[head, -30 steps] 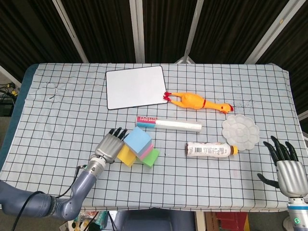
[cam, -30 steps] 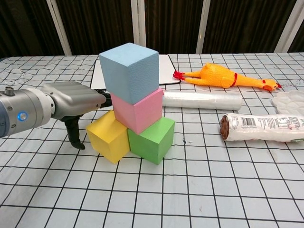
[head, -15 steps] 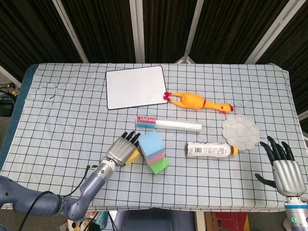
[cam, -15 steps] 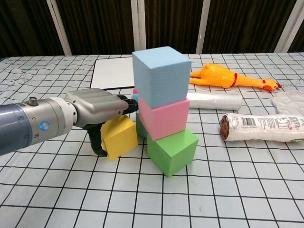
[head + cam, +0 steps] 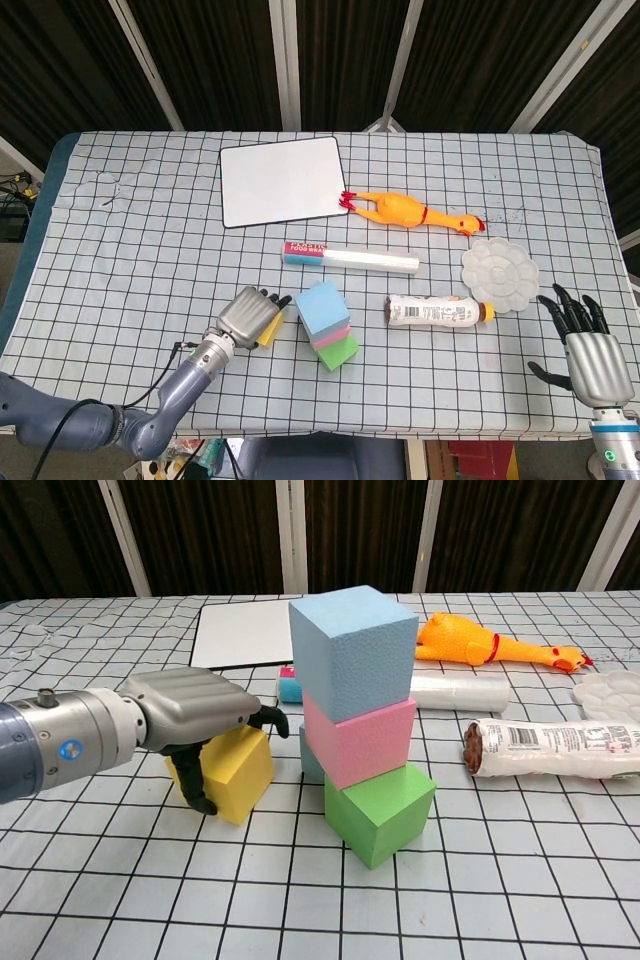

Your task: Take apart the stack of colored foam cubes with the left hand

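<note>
The left hand [image 5: 195, 715] is wrapped over the yellow foam cube [image 5: 228, 773], its fingers curled down the cube's far side and thumb on the near side, so the cube is gripped on the checked tablecloth [image 5: 120, 260]. Just right of it, apart from the yellow one, stands a stack of three: the green foam cube [image 5: 380, 812] at the bottom, the pink foam cube [image 5: 358, 740] on it, and the light blue foam cube [image 5: 352, 653] on top, each turned a little from the one beneath. The right hand [image 5: 590, 355] sits at the near right corner, fingers spread and holding nothing. Farther back lie a white film roll [image 5: 352, 259], a yellow-capped white bottle [image 5: 438, 311], a rubber chicken [image 5: 408, 212] and a whiteboard [image 5: 281, 180].
</note>
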